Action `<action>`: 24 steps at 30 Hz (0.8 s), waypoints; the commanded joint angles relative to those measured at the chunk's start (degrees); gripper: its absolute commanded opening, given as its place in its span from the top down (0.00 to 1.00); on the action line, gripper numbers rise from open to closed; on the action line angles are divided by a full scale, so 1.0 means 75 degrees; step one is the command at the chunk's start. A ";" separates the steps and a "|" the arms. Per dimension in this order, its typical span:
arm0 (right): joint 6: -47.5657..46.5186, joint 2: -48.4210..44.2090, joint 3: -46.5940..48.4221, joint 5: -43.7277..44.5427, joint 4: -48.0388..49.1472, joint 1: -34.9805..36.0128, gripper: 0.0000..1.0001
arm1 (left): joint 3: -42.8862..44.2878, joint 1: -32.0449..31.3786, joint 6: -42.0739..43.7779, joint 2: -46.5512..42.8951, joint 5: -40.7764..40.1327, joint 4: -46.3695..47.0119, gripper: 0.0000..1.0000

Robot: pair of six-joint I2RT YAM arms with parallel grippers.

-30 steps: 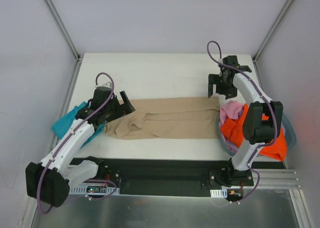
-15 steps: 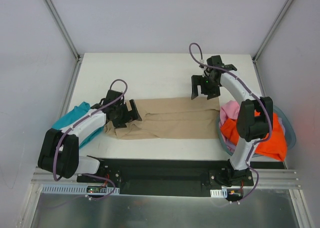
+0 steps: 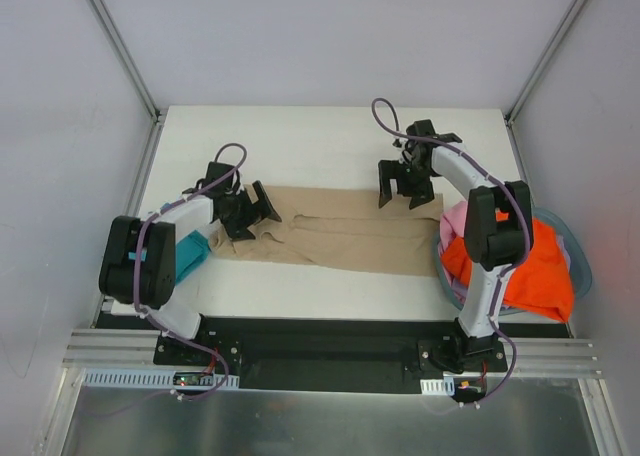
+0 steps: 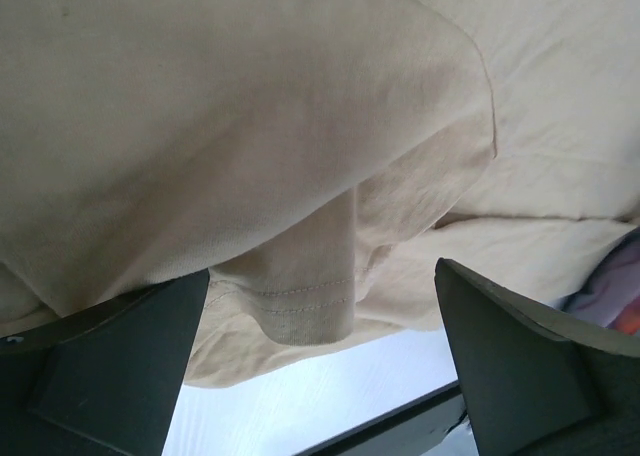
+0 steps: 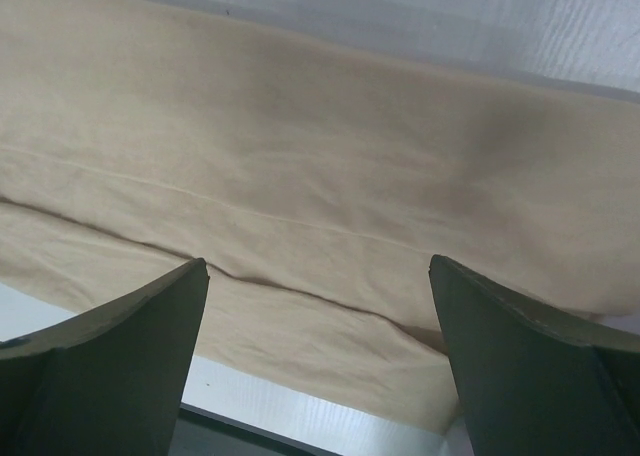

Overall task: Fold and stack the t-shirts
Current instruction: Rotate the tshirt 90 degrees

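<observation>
Table (image 3: 320, 141): white; tan t-shirt (image 3: 345, 238) lay across it.
Walls (image 3: 330, 36): were pale grey panels.
Left gripper (image 3: 255, 214): fingers stood wide.
Right gripper (image 3: 403, 196): likewise wide.

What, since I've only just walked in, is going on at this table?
Two robot arms are working on a tan t-shirt spread across the table. The left claw sits open at its left end by a sleeve, the right claw open over its far right edge; neither has closed on the cloth. A teal shirt lies at the left, and an orange shirt and a pink shirt are heaped in the basket at the right.
</observation>
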 commanded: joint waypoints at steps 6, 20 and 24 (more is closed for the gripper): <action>0.0239 0.0558 0.0149 -0.0593 0.0222 0.0108 0.03 | 0.3547 0.0788 0.0532 0.3454 0.1110 0.1241 0.01; 0.0660 -0.0448 -0.2040 -0.0910 0.0843 0.1502 0.03 | 0.7790 0.1187 -0.0989 0.6233 0.2270 0.0936 0.01; 0.1104 -0.1594 -0.3130 -0.1061 0.1147 0.2204 0.03 | 0.9066 0.1047 -0.1412 0.6889 0.2517 0.0948 0.01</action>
